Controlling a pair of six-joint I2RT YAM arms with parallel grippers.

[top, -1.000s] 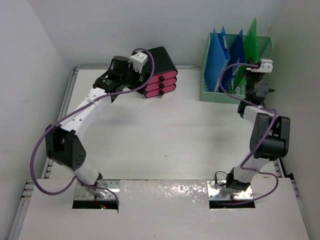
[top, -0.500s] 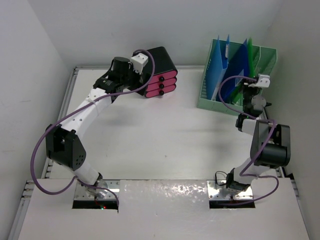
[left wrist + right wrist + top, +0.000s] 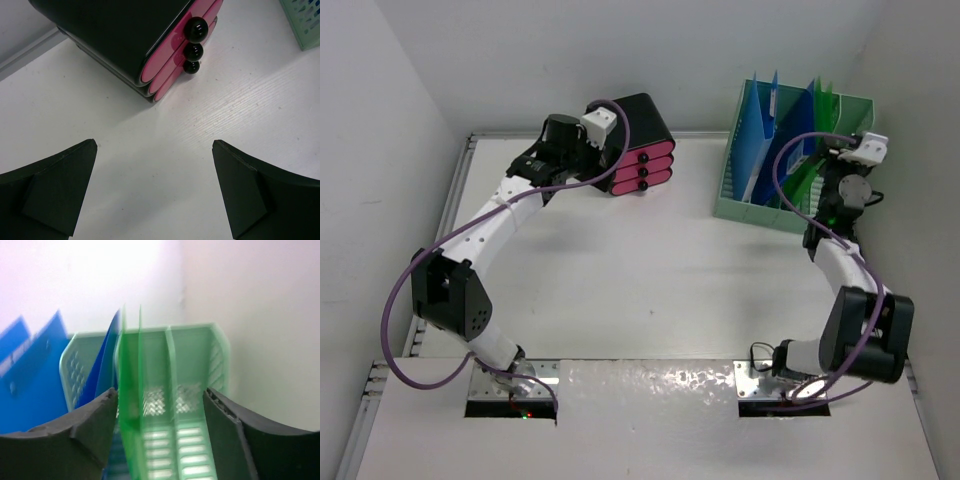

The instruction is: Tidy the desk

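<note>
While the left gripper (image 3: pixel 154 147) hangs open and empty over bare desk (image 3: pixel 650 260), just short of the drawers (image 3: pixel 642 150) at the far edge, the work in hand looks to be on the other side. The right gripper (image 3: pixel 160 392) is at the rack (image 3: pixel 745 208) in the far right corner. Its fingers are spread, and the green folder (image 3: pixel 131 390) stands between them, close to one finger; contact cannot be told. The rack sits skewed to the far edge, with blue folders (image 3: pixel 760 130) leaning inside. I judge the step to be letting go of the green folder in the rack. Next would come a gentle drawing back from the green folder, since the sheet could flex and the rack slide.
</note>
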